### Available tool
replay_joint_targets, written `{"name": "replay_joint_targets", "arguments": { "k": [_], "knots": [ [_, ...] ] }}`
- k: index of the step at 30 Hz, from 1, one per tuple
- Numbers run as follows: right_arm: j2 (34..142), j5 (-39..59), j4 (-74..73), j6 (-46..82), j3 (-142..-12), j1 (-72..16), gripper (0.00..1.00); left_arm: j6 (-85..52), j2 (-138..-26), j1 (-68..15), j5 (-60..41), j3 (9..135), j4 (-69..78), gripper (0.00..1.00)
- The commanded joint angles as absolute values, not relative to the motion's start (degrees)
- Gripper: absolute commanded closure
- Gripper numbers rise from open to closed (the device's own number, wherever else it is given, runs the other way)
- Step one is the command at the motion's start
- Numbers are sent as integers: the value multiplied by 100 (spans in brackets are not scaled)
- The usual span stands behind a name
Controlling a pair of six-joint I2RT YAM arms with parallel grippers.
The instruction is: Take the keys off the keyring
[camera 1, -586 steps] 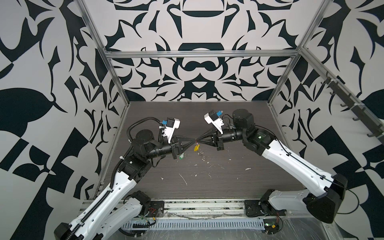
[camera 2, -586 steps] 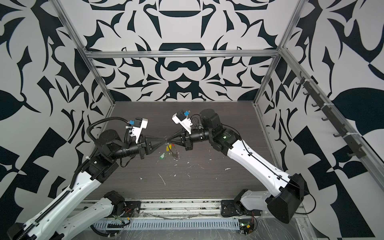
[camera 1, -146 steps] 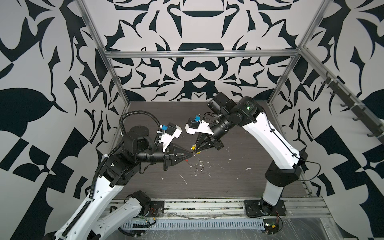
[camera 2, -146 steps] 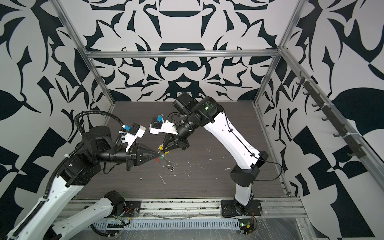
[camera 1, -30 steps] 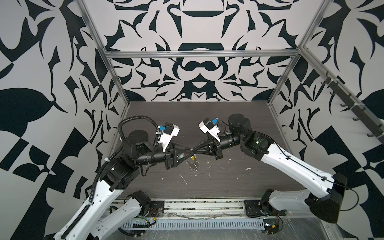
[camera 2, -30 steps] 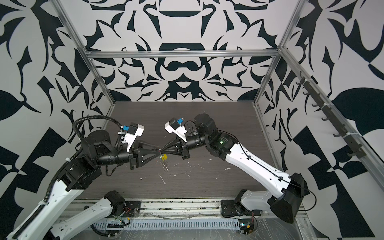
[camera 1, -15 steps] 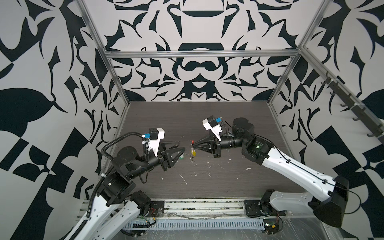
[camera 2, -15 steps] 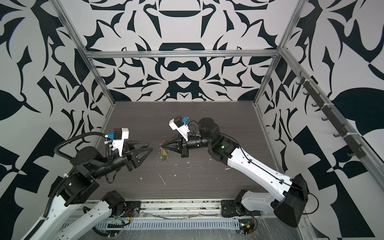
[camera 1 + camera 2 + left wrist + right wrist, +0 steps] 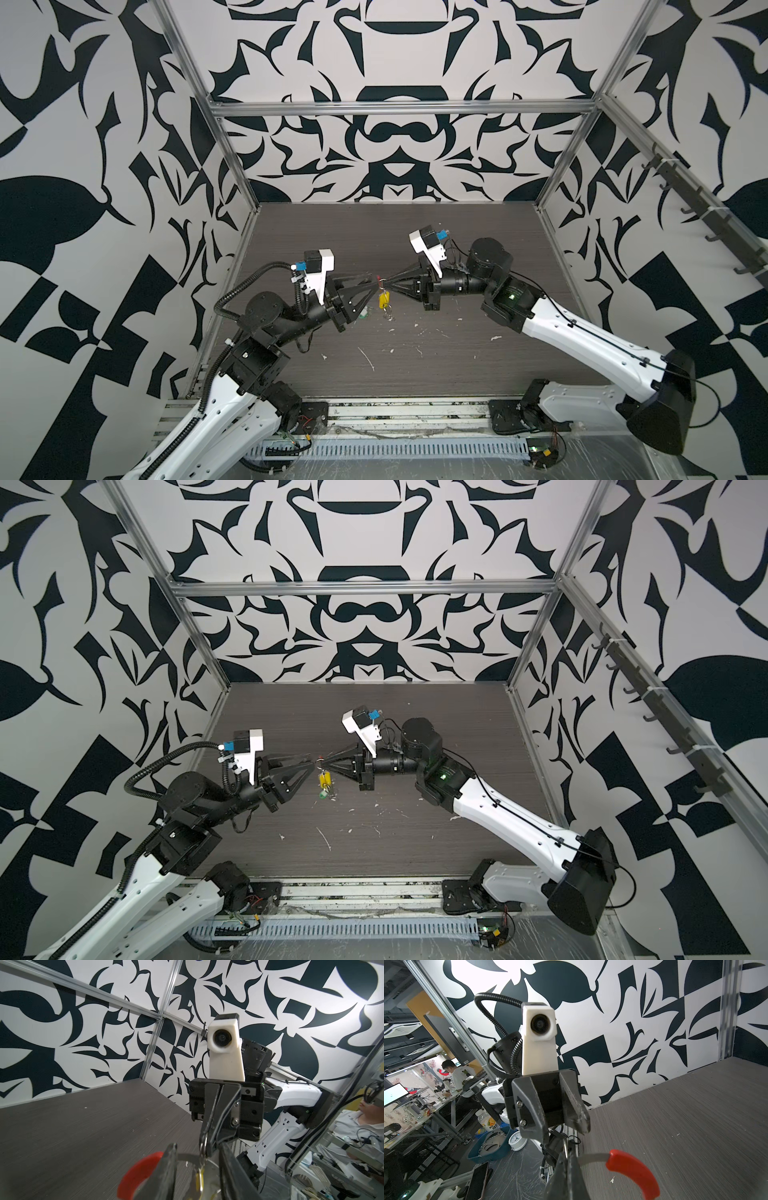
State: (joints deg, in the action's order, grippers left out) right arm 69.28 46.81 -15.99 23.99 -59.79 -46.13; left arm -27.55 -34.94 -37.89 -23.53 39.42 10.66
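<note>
Pinching the keyring with the right gripper, fingers closed; straddling it with the left gripper, fingers parted; dangling the yellow key above the green key lying on the table.

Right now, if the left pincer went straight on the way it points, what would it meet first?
Probably the keyring, pinched by the shut right pincer directly opposite; the depth between the tips is unclear.

A dark wood-grain table bears scattered white flecks and a green key.
</note>
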Motion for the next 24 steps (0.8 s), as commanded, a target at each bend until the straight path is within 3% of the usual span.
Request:
{"name": "replay_joint_targets", "arguments": {
  "k": [1,6,15,21,24],
  "knots": [
    [6709,4624,-2072,2497,-5994,-4632,100,-2918,-3551,-3798,-2561,3850,1514,65],
    [6640,4504,-2078,2497,-5934,-4632,100,-2987,-3687,-3798,-2672,3880,1503,64],
    [6622,4468,-2078,2484,-5928,-4632,100,-3068,-3790,-3800,-2742,3916,1506,78],
    [6653,4494,-2088,2515,-5928,-4632,100,-3084,-3773,-3797,-2774,3920,1612,77],
    [6662,4499,-2088,2514,-5925,-4632,100,-3170,-3827,-3803,-2854,3927,1687,82]
  ]
}}
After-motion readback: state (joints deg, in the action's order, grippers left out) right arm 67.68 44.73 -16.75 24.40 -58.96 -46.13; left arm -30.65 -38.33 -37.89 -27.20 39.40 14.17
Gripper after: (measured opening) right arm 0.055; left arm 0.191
